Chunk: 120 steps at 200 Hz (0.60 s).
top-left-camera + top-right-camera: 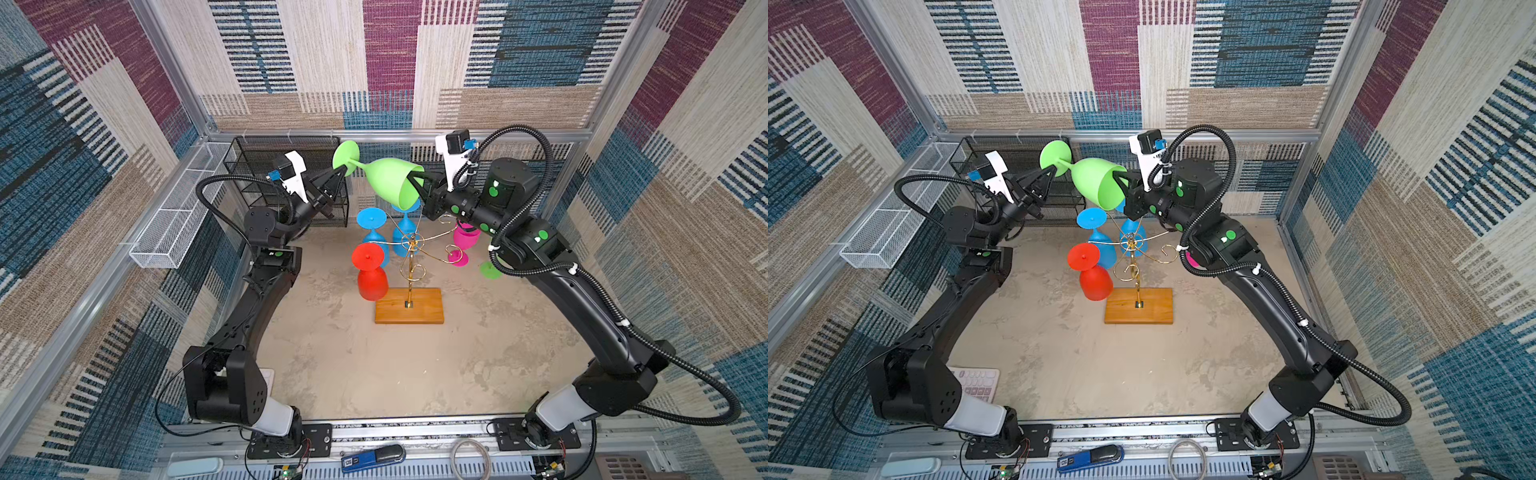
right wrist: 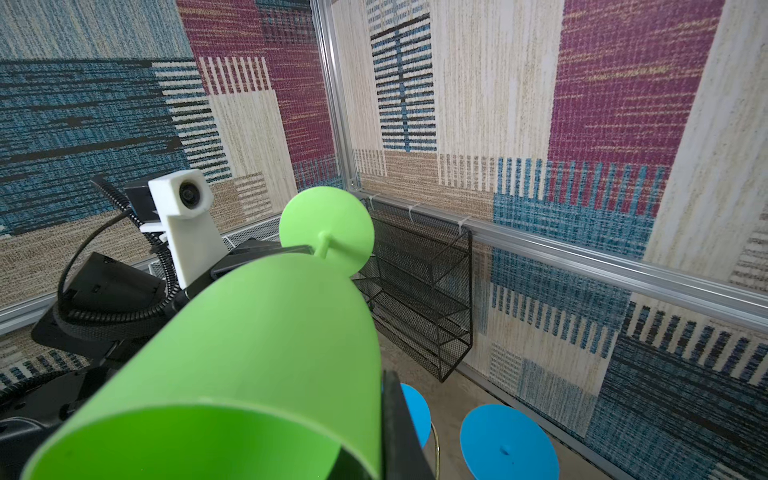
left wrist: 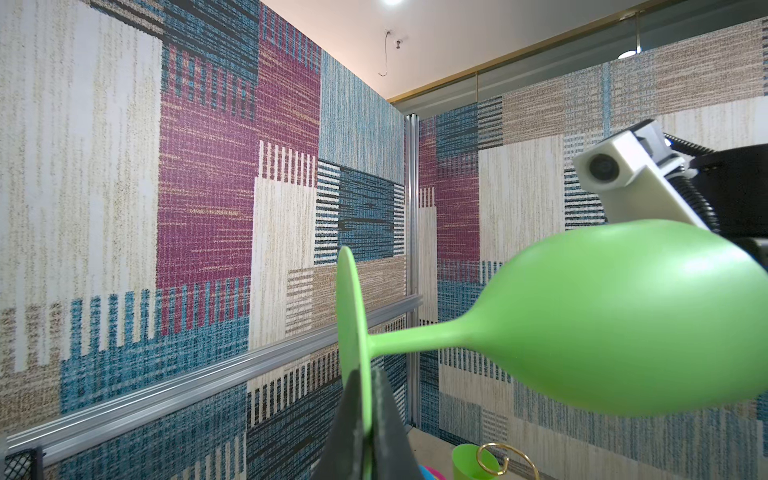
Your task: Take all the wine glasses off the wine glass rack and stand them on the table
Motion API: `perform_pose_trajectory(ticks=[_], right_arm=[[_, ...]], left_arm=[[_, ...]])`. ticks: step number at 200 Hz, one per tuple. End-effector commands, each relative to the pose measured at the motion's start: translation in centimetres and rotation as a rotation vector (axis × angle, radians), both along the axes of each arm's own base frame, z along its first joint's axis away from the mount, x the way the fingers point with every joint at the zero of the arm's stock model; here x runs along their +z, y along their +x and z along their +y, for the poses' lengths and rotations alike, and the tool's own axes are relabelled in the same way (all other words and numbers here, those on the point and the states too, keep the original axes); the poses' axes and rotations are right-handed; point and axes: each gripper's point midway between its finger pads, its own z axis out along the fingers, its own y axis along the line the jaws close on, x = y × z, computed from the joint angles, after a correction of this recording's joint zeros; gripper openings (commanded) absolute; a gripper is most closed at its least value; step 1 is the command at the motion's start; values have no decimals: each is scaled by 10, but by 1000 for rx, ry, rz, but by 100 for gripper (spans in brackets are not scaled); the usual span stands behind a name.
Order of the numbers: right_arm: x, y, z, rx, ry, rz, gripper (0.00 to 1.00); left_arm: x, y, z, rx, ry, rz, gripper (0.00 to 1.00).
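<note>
- The green wine glass (image 1: pixel 388 178) lies on its side in the air between the two hands, clear of the wine glass rack (image 1: pixel 409 253), which stands on the surface below them
- The left hand (image 1: pixel 341 171) is clamped on the edge of the foot disc (image 3: pixel 351 332); the left wrist view shows a finger on each face of it
- The right hand (image 1: pixel 413 179) is closed on the bowl rim (image 2: pixel 199 409), apparently with one finger inside the bowl and one outside
- The glass looks like matte, opaque moulded plastic, so it is judged light, stiff and not brittle; a firm pinch should not crack it
- The walls look smooth, and a thin rim or disc edge gives the pads little contact, so the glass could pivot or slide if one hand carried it alone
- The stem (image 3: pixel 415 336), just beyond the left hand, seems the surest single hold, since foot and bowl would stop it slipping either way
- Blue glasses (image 1: pixel 371 219) and a red glass (image 1: pixel 372 282) hang foot-up on the rack beneath the hands
</note>
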Motion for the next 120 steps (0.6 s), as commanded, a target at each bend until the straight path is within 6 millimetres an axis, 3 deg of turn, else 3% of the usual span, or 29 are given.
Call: perform_pose_trajectory(ticks=[1,45,79,120], right_arm=[[15,-6,-6,-10,38,-18,0],[34,-11,-41,-136,52,-32,0],[41,-20,-89,-284,62,-21,0],[38,-44,-165,-535,69,39,0]], left_arm=[[7,-5,2,-1,-18,-24,14],[3,3,16,77,-53,3,37],[-5,19,37,184,-90,74,46],[-17,29,64,268,-107,151,56]])
